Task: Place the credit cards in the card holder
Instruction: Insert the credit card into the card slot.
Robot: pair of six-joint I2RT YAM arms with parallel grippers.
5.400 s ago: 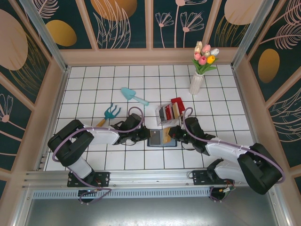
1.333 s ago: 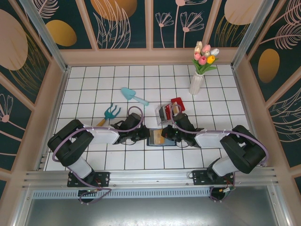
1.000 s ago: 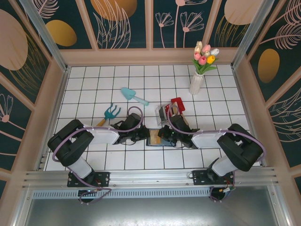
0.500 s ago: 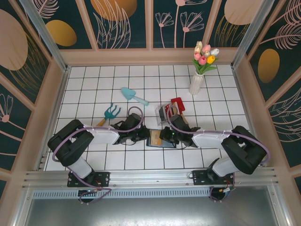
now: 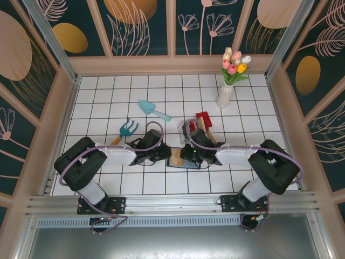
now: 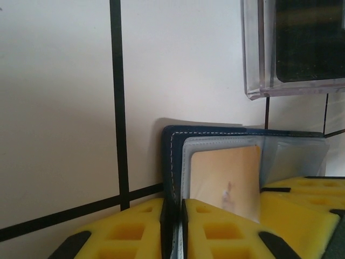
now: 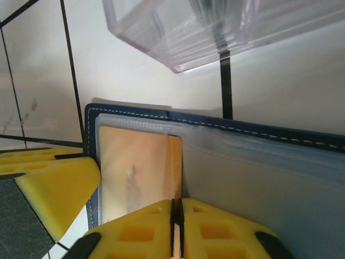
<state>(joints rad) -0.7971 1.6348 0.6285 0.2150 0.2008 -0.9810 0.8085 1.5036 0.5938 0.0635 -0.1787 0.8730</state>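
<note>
Card holder (image 5: 178,159), top external view: it lies open on the white tiled worktop (image 5: 108,97) near the front edge, between the left end effector (image 5: 163,154) and the right end effector (image 5: 190,155), both of which meet it. A clear slotted rack (image 5: 188,129) stands just behind it, with a red toy shovel (image 5: 204,117) beside the rack on the right. A teal shovel (image 5: 153,109) and a teal rake (image 5: 128,129) lie to the left, and a vase of tulips (image 5: 226,93) stands toward the back right. Left wrist view: the left end effector (image 6: 173,208) is narrow, its yellow pads (image 6: 124,229) clamped on the navy stitched edge of the card holder (image 6: 172,156). A gold-tan card (image 6: 226,172) sits behind a clear inner sleeve. Beyond it, a black card (image 6: 307,43) shows through the rack (image 6: 253,54) wall. Right wrist view: the right end effector (image 7: 176,208) is narrow, its pads (image 7: 135,232) almost together, with the edge of the gold-tan card (image 7: 135,167) running into the slit between them. That card lies inside the card holder (image 7: 242,127), under the sleeve. The rack (image 7: 161,32) stands just beyond.
</note>
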